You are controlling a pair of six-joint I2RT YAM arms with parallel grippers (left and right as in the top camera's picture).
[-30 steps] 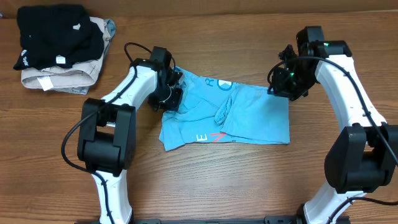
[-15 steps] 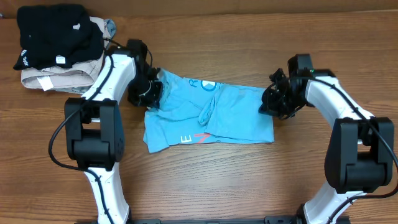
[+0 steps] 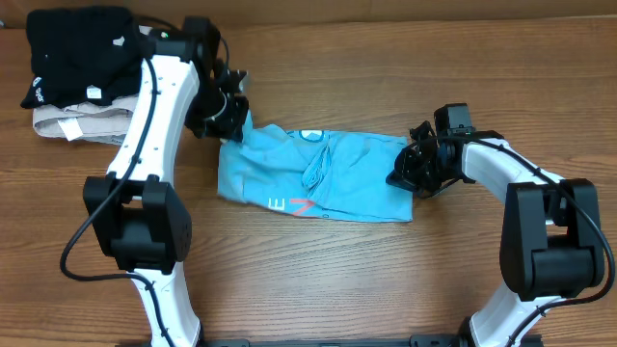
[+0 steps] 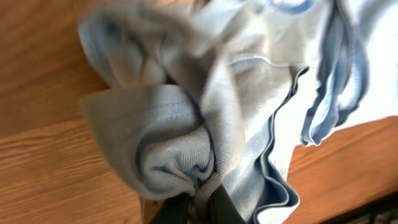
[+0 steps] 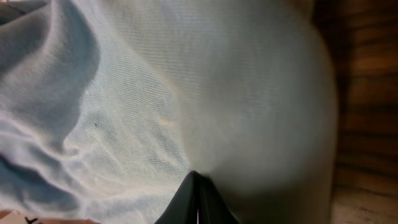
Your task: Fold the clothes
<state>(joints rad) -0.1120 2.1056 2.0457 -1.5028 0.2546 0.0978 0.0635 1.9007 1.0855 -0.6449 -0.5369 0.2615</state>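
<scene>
Two claws, both clamped on cloth. Starting at the left gripper (image 3: 225, 120), upper left of centre in the overhead view: jaws pinched shut on a wadded-up corner of the T-shirt (image 3: 357, 188). Shows in the left wrist view as a fat roll of fabric with a stitched hem, bulging right above the tips. Over at the right gripper (image 3: 407, 176), right of centre: closed down narrow too, biting the shirt's right edge, cloth draped smooth over the tips in the right wrist view.

Looks like the fold itself, going by the task. To do it well: carry the lifted left end over towards the right end. Go gentle; probably easy to lose thin fabric like this from a pinch, or to stretch it crooked. Probably worth re-gripping that left wad by a single layer too, for a cleaner corner.

As for the shirt itself: light sky blue, thin, lying as a wide rumpled band across the middle of the frame between the grippers. White lettering plus a small red mark along the lower edge, printed blue ring near the top, wrinkled fold down the centre. Left end bunched, right end much flatter. Well apart from the black garment (image 3: 82, 48) stacked on the beige garment (image 3: 87, 123) in the upper left corner.
</scene>
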